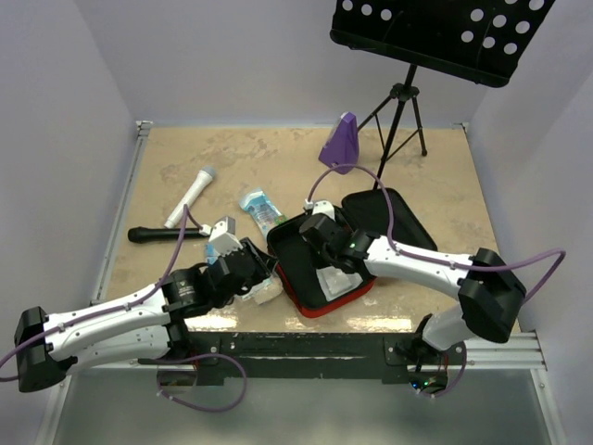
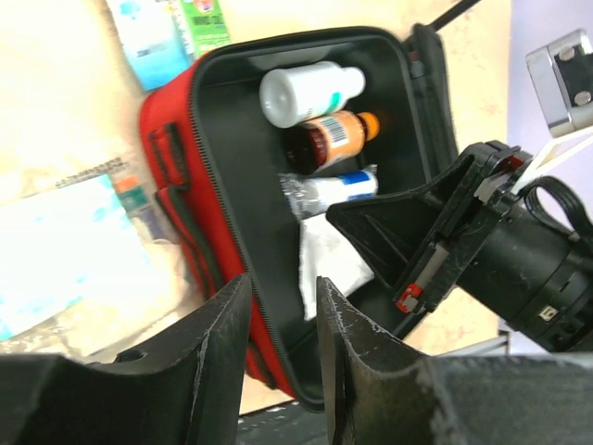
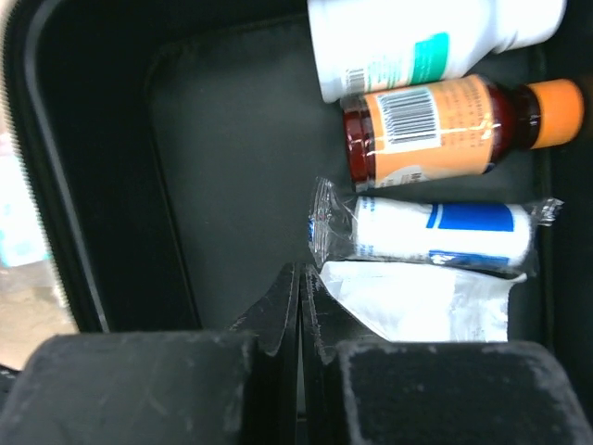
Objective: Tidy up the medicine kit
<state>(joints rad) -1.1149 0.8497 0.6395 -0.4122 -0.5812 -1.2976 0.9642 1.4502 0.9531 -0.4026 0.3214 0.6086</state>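
Pale-walled booth, tan marbled bench [image 1: 232, 158], and the medicine kit [image 1: 315, 309] lies open on it, squarely between the two arms. The right end effector [image 3: 298, 278] is down inside the tray, fingers pressed tight together with nothing showing between them. It hangs over bare black lining, and the corner of a flat white packet [image 3: 417, 311] sits just beside its tips. Beyond that packet come a wrapped bandage roll [image 3: 435, 232], a brown bottle [image 3: 435, 130] and a white bottle [image 3: 417, 37], side by side along one wall; that looks like deliberate packing, leaving the rest of the tray free. Closed fingers suggest a nudge to square the packet up, or a pinch that caught nothing; I cannot tell which.

Over to the left end effector [image 2: 283, 283]: fingers drawn narrow above the kit's red side wall and zip rim. I read that as a hover, not a bracing pinch on the soft case, while the other arm works inside. Loose packets [image 2: 65, 250] lie on the bench just outside that wall, near this end effector, so plenty is left to stow.
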